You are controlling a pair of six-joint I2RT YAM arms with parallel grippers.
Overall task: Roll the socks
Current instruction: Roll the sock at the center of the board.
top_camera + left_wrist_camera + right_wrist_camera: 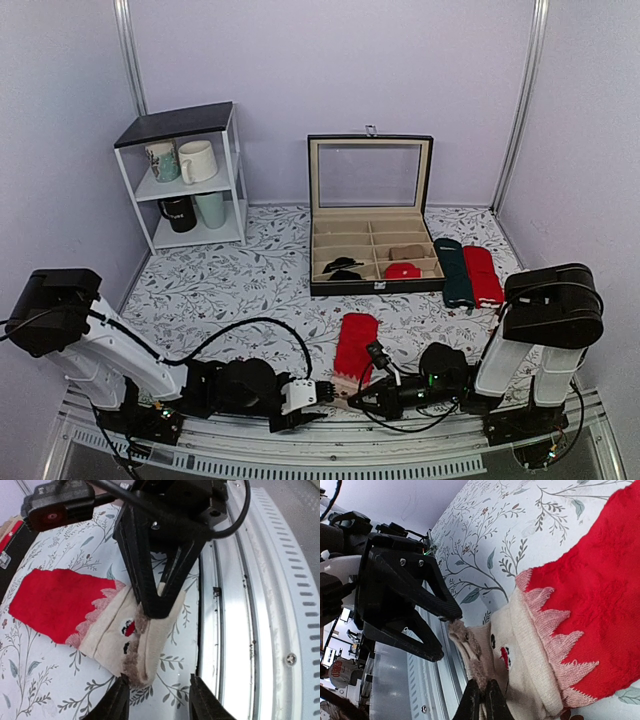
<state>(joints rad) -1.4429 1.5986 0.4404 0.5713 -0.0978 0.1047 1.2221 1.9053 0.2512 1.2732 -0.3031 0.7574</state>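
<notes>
We see the socks [60, 600] as matt red knit; their beige cuffs end in a fuzzy brown trim. The table cover [230, 285] looks like matt printed cloth. The near rail [260, 605] is dull, perforated silvery metal. The left gripper [446, 634] and right gripper [154, 609] look like matt black plastic.

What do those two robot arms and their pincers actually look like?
The left arm and right arm each have white links between bulky black joint housings, with thin black cables looping alongside. The left gripper and right gripper carry black, angular fingers braced like open triangles, fastened with small screws.
</notes>
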